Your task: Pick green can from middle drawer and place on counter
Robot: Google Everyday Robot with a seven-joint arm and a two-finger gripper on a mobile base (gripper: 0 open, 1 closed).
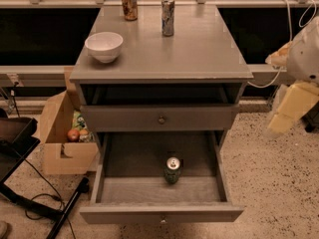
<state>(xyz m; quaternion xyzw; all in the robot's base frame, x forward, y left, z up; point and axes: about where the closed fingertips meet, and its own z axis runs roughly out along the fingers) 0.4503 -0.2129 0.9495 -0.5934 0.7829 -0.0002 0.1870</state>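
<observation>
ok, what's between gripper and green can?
Camera view: the gripper hangs right of the cabinet; only speckled floor and the middle drawer's right wall lie between it and the green can.

Mottled green drink can (pixel 172 172), silver top, in grey wooden bottom drawer (pixel 159 213). Smooth grey tabletop (pixel 199 49): white round bowl (pixel 104 46), copper-brown can (pixel 129 4), slim silver-blue can (pixel 168 17). Pale cream-yellow gripper (pixel 291 108) at right edge, beside cabinet. Speckled beige floor (pixel 279 183). Tan cardboard box (pixel 60 133).

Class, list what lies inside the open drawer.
One green can stands upright near the drawer's front. Its rear floor is hidden under the drawer front above. The gripper hangs outside, right of the cabinet.
</observation>
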